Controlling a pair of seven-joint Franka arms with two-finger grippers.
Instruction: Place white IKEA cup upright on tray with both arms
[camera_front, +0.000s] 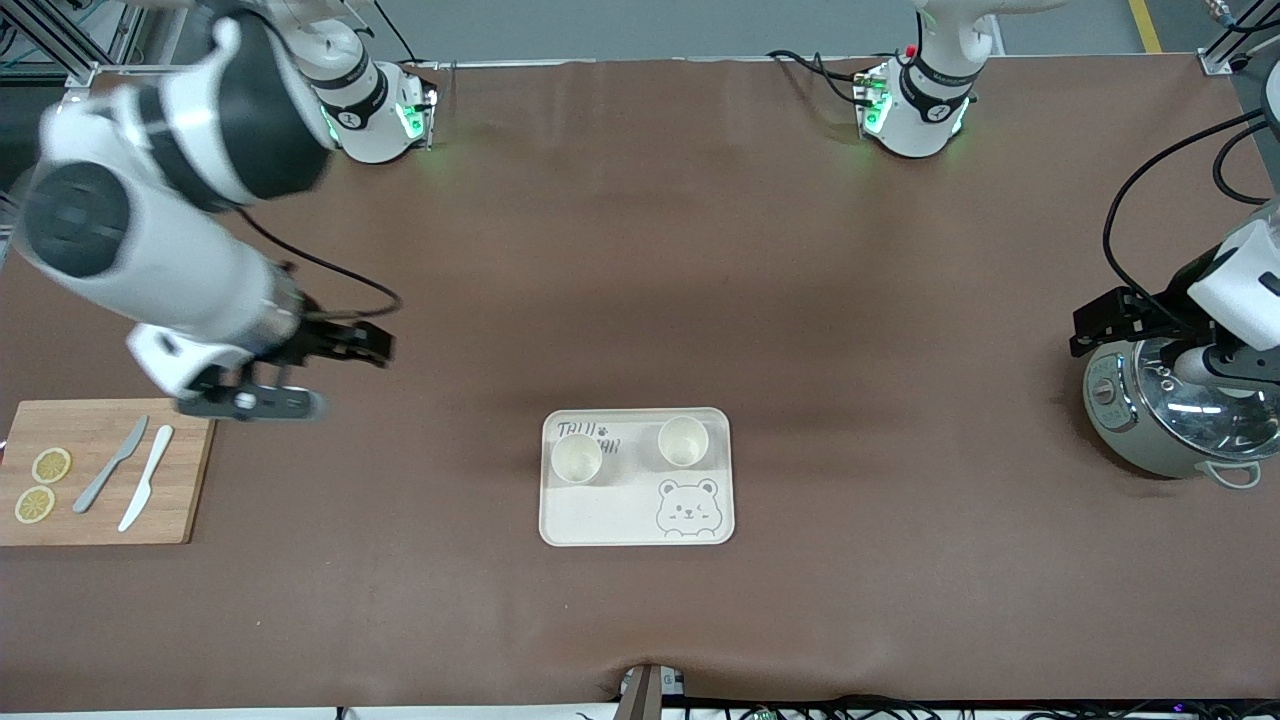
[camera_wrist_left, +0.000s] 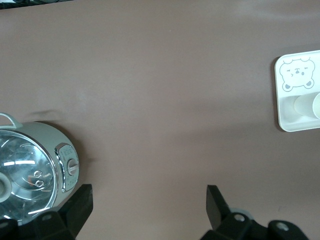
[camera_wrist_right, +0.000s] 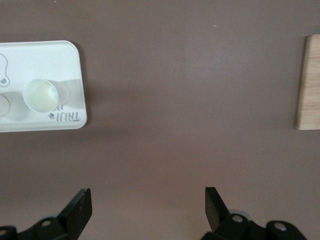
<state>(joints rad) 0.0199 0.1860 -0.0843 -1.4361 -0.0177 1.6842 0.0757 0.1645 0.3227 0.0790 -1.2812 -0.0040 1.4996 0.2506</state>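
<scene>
The cream tray (camera_front: 600, 515) with the bear drawing lies in the middle of the table. Two white cups stand upright on it, one (camera_front: 577, 458) toward the right arm's end and one (camera_front: 683, 441) toward the left arm's end. My right gripper (camera_front: 250, 403) is open and empty, in the air over the table beside the cutting board. Its wrist view shows wide-open fingers (camera_wrist_right: 80, 207), the tray (camera_wrist_right: 55, 55) and a cup (camera_wrist_right: 41, 95). My left gripper (camera_front: 1215, 365) is open and empty over the table beside the cooker. Its wrist view shows its fingers (camera_wrist_left: 82, 202) and the tray (camera_wrist_left: 290, 122).
A wooden cutting board (camera_front: 100, 475) with two lemon slices and two knives lies at the right arm's end, and its edge shows in the right wrist view (camera_wrist_right: 309, 82). A silver cooker with a glass lid (camera_front: 1180, 420) stands at the left arm's end, also seen in the left wrist view (camera_wrist_left: 35, 170).
</scene>
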